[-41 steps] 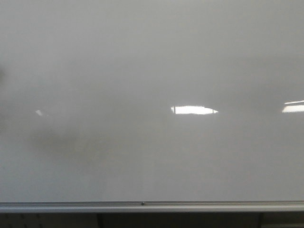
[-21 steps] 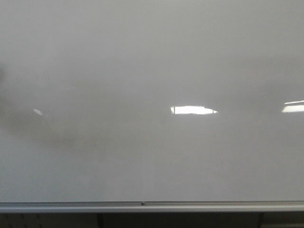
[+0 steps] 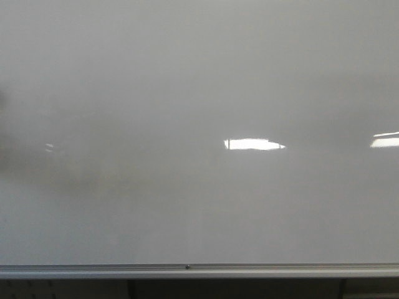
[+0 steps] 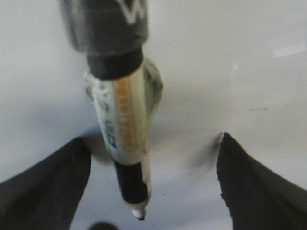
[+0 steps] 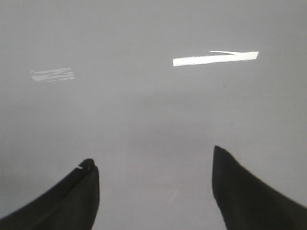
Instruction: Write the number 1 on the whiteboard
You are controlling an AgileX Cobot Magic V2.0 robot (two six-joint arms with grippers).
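- Compared with the earlier front views, the soft dark shadow on the left part of the whiteboard has thinned and drawn back toward the left edge; the small glint near that edge is fainter. The bright reflections at centre and at the right edge are unchanged.
- Surface: the board is glossy grey-white and fills nearly the whole front view. A silver rail runs along its lower edge, with a small dark screw near the middle. Below the rail lies a dark strip, too dim to read.
- The number 1: no marker stroke can be made out on the board in any view.
- Left gripper: fingers spread wide apart, closed on nothing. A marker, white barrel with orange band and black ends, points tip-first at the board between the fingers. It touches neither finger; its upper end is cut off by the frame, so what holds it cannot be told. Whether the tip touches the board cannot be told.
- Right gripper: fingers wide apart, empty, facing bare board with two light reflections.
- Neither arm shows in the front view.
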